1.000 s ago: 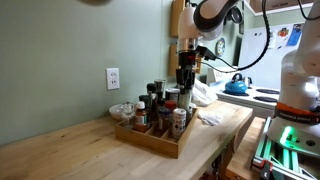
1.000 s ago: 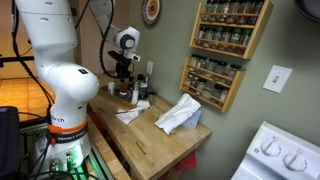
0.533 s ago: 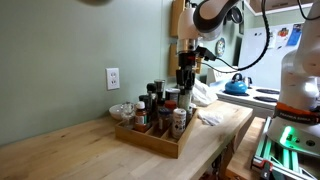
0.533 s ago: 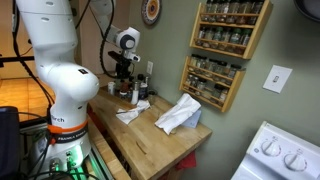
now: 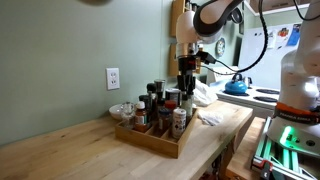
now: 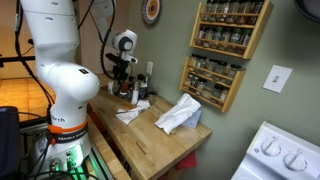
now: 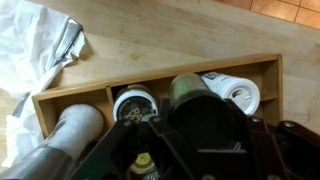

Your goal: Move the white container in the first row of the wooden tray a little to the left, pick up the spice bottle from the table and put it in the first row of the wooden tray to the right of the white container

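Observation:
The wooden tray [image 5: 150, 143] stands on the wooden table and holds several small bottles. My gripper [image 5: 186, 82] hangs just above the tray's end nearest the white cloth. In the wrist view my gripper [image 7: 195, 125] appears shut on a dark-capped spice bottle [image 7: 190, 90] with a greenish end. It hangs over the front row of the tray [image 7: 60, 97]. The pale whitish-grey container [image 7: 75, 130] stands in that row to the left. A white-rimmed bottle [image 7: 135, 103] and a white-capped bottle [image 7: 240, 92] flank the held one.
A crumpled white cloth [image 5: 210, 115] lies on the table beside the tray; it also shows in the wrist view [image 7: 40, 40]. A small bowl [image 5: 122, 110] stands behind the tray. A blue kettle [image 5: 236, 86] sits beyond. A wall spice rack [image 6: 222, 50] hangs behind.
The gripper has shifted very slightly over the tray end. Nothing else has moved.

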Motion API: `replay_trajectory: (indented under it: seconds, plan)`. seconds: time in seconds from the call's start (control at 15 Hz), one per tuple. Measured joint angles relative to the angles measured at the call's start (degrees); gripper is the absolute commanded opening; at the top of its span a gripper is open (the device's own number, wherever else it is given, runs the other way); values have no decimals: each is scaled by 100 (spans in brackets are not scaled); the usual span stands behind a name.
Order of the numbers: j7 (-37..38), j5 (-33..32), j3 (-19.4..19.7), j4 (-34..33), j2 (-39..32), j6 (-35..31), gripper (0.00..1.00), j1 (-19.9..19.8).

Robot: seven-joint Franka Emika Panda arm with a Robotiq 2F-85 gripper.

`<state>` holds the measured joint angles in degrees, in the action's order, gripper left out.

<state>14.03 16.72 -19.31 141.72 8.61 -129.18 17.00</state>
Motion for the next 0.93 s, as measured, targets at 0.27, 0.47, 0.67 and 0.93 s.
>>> replay_trajectory:
  seconds: [0.27,0.47,0.67,0.93]
  plan:
    - [6,-34,-54,-7,-73,-71,29,60]
    - [59,-167,-91,-7,-149,-258,29,77]
    - [173,-362,-101,-7,-237,-414,29,81]
    - [448,-716,-101,-7,-384,-455,29,80]
